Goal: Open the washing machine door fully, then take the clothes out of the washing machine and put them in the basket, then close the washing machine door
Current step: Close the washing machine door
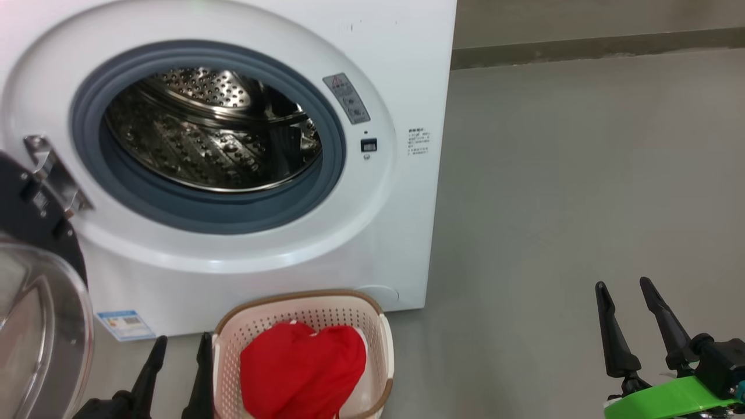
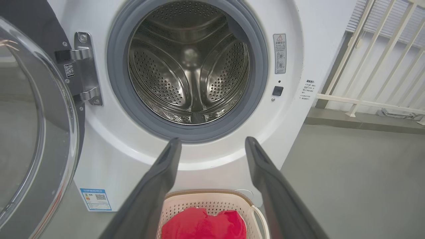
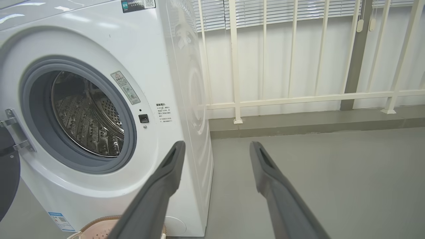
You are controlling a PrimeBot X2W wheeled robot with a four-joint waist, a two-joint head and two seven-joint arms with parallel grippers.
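Since red clothes [image 1: 302,366] lay in the basket [image 1: 381,326] at 6 o'clock below the drum [image 1: 209,134], closing looked next | left gripper [image 1: 182,339] and right gripper [image 1: 623,285] were spread, empty | washing machine door [image 1: 41,337] stood open at 9 o'clock, likely needing a push

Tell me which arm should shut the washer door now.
Left. The door hangs open on the robot's left, close beside the left gripper. The right gripper is far off over the floor beyond the basket. The clothes already lie in the basket and the drum looks empty.
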